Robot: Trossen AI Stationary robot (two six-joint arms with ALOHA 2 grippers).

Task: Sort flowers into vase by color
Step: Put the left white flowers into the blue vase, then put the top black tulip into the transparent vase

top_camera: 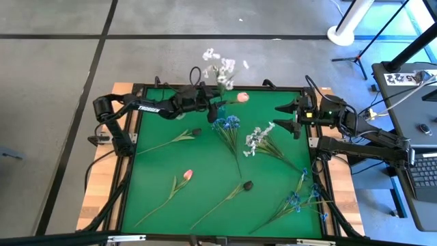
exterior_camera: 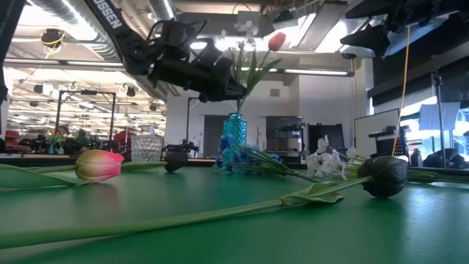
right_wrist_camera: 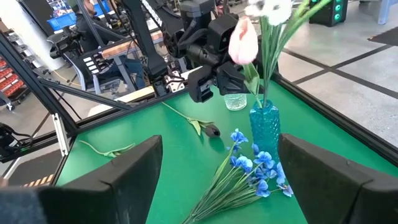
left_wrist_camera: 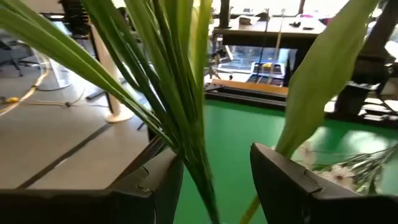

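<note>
Placing step: left gripper (right_wrist_camera: 221, 78), jaws spread, flanks the stems standing in the blue vase (right_wrist_camera: 264, 127) at top centre of the high view; pink tulip (right_wrist_camera: 242, 40) inside. Right gripper (top_camera: 285, 117) spread, idle. Next, presumably: retreat, fetch another flower.

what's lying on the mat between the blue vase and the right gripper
In the high view, a spray of white blossoms lies on the green mat between the blue vase and the open right gripper, slightly nearer the camera side; a blue flower bunch lies beside the vase.
</note>
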